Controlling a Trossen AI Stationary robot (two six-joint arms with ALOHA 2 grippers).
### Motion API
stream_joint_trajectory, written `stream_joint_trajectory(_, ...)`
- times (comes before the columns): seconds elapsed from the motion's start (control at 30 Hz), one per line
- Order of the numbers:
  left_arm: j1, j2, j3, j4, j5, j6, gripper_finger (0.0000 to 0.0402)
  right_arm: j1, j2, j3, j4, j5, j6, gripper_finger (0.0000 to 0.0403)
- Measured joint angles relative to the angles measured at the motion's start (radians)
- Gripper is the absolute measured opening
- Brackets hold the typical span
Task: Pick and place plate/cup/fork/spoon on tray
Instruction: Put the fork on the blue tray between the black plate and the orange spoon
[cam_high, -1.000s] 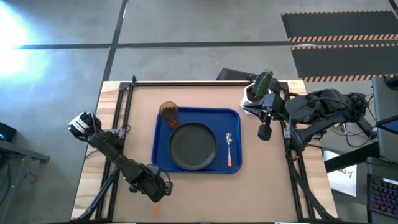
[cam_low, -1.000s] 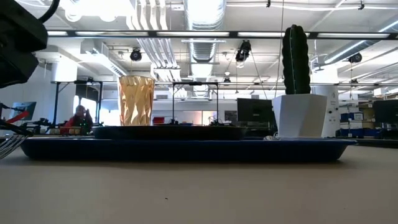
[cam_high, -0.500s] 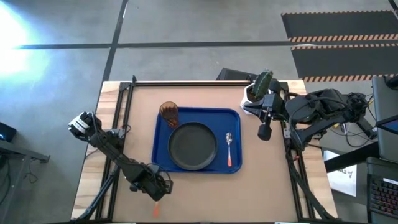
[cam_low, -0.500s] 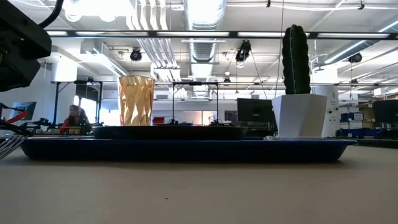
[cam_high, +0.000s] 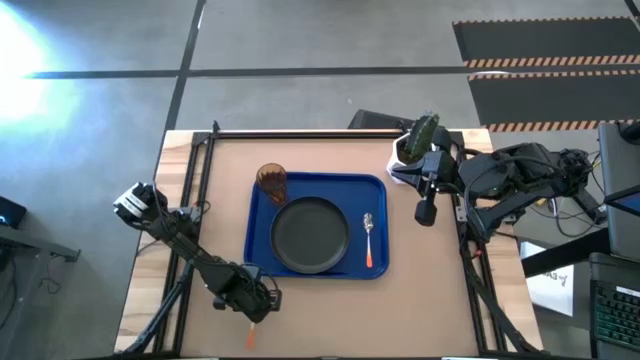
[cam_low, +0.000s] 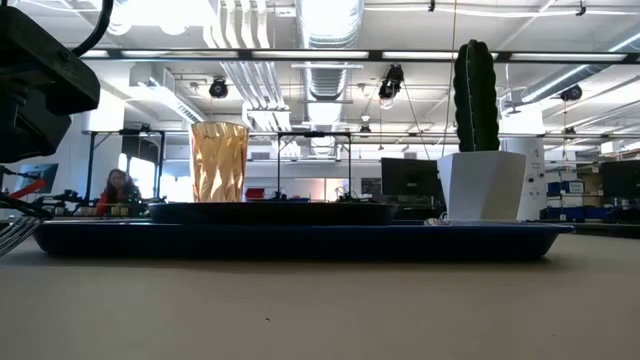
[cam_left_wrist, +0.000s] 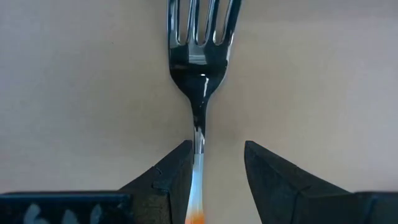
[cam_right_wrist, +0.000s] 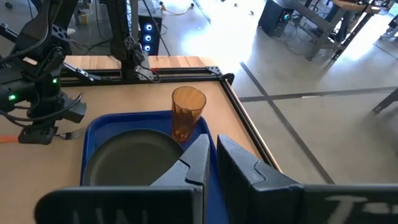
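The fork (cam_left_wrist: 200, 68) lies flat on the table near the tray's near left corner; its orange handle (cam_high: 250, 337) shows in front of my left gripper (cam_high: 246, 296). My left gripper (cam_left_wrist: 217, 149) is open and points down over the fork, one finger on each side of its metal neck. The blue tray (cam_high: 262, 258) holds the black plate (cam_high: 311, 235), the amber cup (cam_high: 271, 181) at its far left corner and the spoon (cam_high: 368, 240) on its right side. My right gripper (cam_high: 425, 212) is shut and empty, above the table to the right of the tray. My left gripper comes at the fork from above, its fingers lying across it. One finger (cam_left_wrist: 180, 168) stands right against the fork's neck (cam_left_wrist: 198, 134) and the other is well apart from it. I cannot tell whether the near finger touches the neck. The fork lies flat on the table.
A white pot with a green cactus (cam_high: 415, 145) stands at the far right, beside my right arm. Bare table lies near and left of the tray. A person (cam_low: 115, 190) shows in the room behind.
My left gripper has come down a little over the fork. The fork, the tray and the things on it have stayed where they were.
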Motion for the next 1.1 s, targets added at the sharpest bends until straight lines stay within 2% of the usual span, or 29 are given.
stream_joint_trajectory(0.1, 0.001, 0.007, 0.000, 0.000, 0.014, 0.001, 0.0126, 0.000, 0.000, 0.000, 0.000, 0.000, -0.004, 0.0022)
stream_joint_trajectory(0.2, 0.001, 0.004, 0.000, -0.003, 0.026, 0.008, 0.0108, 0.000, 0.000, 0.000, 0.000, 0.000, -0.005, 0.0022)
stream_joint_trajectory(0.4, 0.000, 0.002, 0.000, 0.000, 0.049, 0.062, 0.0012, 0.000, 0.000, 0.000, 0.000, 0.000, -0.006, 0.0022)
stream_joint_trajectory(0.57, 0.000, 0.002, 0.002, -0.007, 0.027, 0.083, 0.0003, 0.000, 0.000, 0.000, 0.000, 0.000, -0.014, 0.0022)
stream_joint_trajectory(0.67, 0.003, -0.024, 0.010, -0.008, -0.071, 0.085, 0.0002, 0.000, 0.000, 0.000, 0.000, 0.000, -0.015, 0.0022)
stream_joint_trajectory(0.83, 0.010, -0.108, 0.052, -0.039, -0.445, 0.090, 0.0001, 0.000, 0.000, 0.000, 0.000, 0.000, -0.014, 0.0022)
stream_joint_trajectory(0.9, 0.023, -0.151, 0.089, -0.076, -0.553, 0.123, 0.0001, 0.000, 0.000, 0.000, 0.000, 0.000, -0.014, 0.0022)
stream_joint_trajectory(0.97, 0.053, -0.175, 0.134, -0.140, -0.584, 0.204, 0.0001, 0.000, 0.000, 0.000, 0.000, 0.001, -0.007, 0.0022)
stream_joint_trajectory(1.1, 0.145, -0.184, 0.261, -0.252, -0.583, 0.435, 0.0001, 0.000, 0.000, 0.000, 0.001, 0.002, 0.000, 0.0022)
